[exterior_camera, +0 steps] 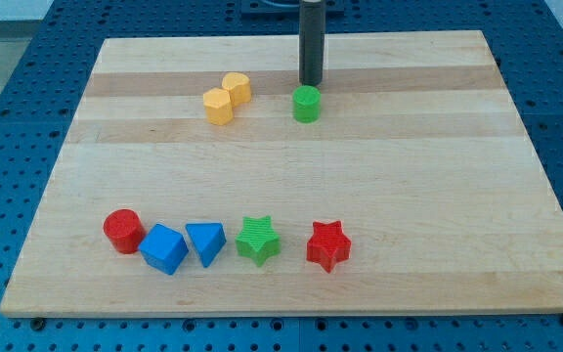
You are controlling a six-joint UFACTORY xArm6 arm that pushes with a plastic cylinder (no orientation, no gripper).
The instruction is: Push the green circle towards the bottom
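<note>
The green circle [306, 104] is a small green cylinder on the wooden board [291, 176], in the upper middle of the view. My tip [310, 84] is the lower end of the dark rod that comes down from the view's top. It stands just above the green circle, touching or nearly touching its upper edge.
Two yellow blocks [227, 98] sit together to the left of the green circle. Near the view's bottom stands a row: a red cylinder [123, 231], a blue block [163, 249], a blue triangle [206, 242], a green star [258, 240], a red star [327, 245].
</note>
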